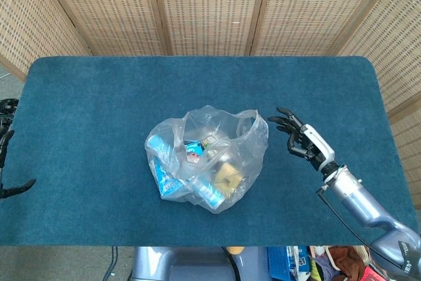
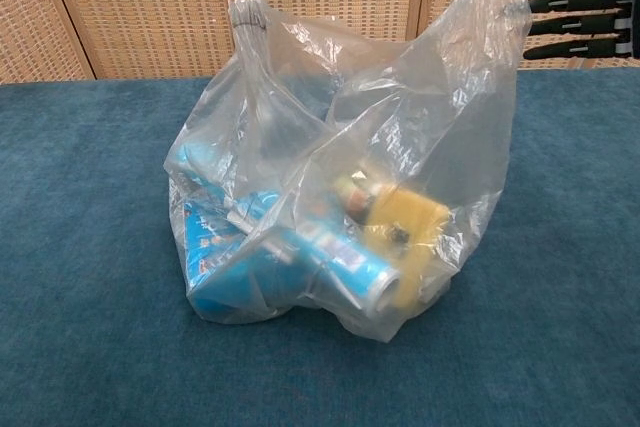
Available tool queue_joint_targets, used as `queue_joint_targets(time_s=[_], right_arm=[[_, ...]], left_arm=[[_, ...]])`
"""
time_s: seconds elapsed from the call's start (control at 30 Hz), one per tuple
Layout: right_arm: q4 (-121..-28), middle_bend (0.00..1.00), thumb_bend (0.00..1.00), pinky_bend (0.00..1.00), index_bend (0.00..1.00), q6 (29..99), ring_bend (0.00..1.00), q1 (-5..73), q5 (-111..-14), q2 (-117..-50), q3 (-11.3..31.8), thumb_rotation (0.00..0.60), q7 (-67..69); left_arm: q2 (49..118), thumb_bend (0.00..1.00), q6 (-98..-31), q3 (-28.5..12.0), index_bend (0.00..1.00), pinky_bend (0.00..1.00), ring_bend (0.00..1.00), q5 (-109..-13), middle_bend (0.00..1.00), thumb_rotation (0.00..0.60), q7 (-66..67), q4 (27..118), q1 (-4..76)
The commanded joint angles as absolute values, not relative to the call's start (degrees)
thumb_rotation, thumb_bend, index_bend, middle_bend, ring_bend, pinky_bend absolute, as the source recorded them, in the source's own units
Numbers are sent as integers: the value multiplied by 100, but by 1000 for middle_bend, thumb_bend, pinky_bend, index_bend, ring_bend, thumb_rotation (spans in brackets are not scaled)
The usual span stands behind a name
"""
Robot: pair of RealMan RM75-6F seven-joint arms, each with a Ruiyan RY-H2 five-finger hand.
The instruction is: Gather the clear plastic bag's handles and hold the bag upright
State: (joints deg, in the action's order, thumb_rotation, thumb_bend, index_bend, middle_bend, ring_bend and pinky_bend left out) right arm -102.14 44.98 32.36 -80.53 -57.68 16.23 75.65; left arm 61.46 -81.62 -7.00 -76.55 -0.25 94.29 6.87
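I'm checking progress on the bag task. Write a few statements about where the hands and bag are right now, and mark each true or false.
1. The right hand grips a bag handle. False: its fingers are spread, beside the bag, with a gap showing in the head view.
2. The bag stands on the blue table, handles up. True.
3. The left hand rests on the bag. False: it is at the table's left edge, far from the bag.
4. The bag holds blue packaging and something yellow. True.
5. The handles are gathered together. False: they stand apart, one on each side.
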Motion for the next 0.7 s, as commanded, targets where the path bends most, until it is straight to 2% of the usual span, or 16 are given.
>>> queue_joint_targets(time_s=[0.03, 0.33, 0.7], right_arm=[[-10326, 199, 1000, 84, 86, 4435, 99, 3272, -8147, -5708, 1574, 600, 7671], [-10205, 237, 1000, 84, 140, 4359, 126, 3348, -8194, -5803, 1397, 600, 7630], [-10083, 256, 1000, 124, 161, 4437, 143, 3865, -9072, -5938, 1369, 600, 8981]], left_arm=[[6152, 98, -8139, -704, 0, 0, 0, -7630, 0, 600, -3, 9426, 697], [6176, 96, -8056, -712, 0, 0, 0, -7556, 0, 600, 63, 9420, 740], [6212, 98, -8020, -721, 0, 0, 0, -7507, 0, 600, 137, 9410, 773]])
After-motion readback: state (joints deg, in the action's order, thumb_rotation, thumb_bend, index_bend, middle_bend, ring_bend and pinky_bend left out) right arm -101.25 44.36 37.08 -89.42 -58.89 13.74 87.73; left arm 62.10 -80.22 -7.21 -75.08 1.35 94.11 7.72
